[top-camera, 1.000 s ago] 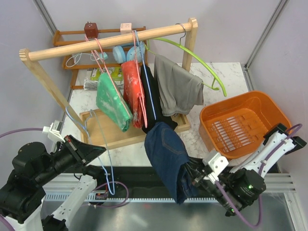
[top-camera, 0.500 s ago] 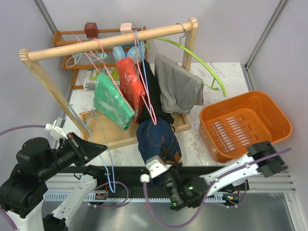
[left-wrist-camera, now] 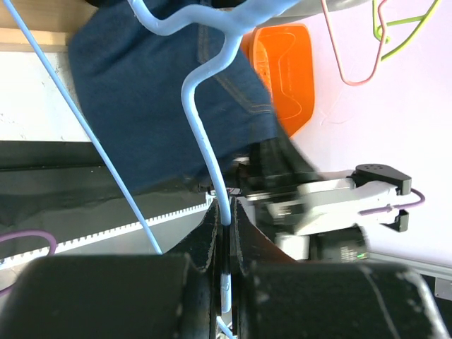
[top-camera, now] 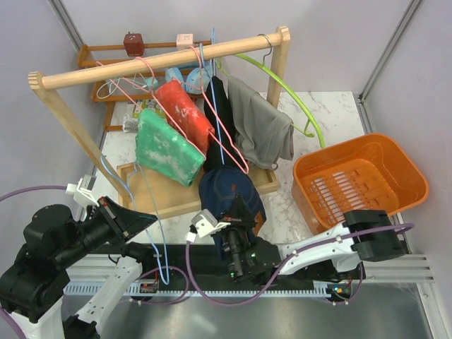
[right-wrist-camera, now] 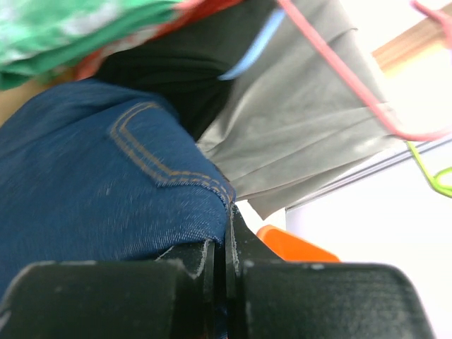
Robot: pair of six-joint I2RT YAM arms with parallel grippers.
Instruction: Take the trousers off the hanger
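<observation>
Right gripper (right-wrist-camera: 227,232) tight on denim trousers (right-wrist-camera: 92,198), left gripper (left-wrist-camera: 226,219) on blue hanger (left-wrist-camera: 200,127), plain only in wrist views.

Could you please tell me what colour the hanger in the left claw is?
The hanger is light blue, best seen in the left wrist view.

denim trousers (top-camera: 222,187): navy | second trousers (top-camera: 166,150): mint-green, apparently white-mottled | basket (top-camera: 415,175): orange
</observation>
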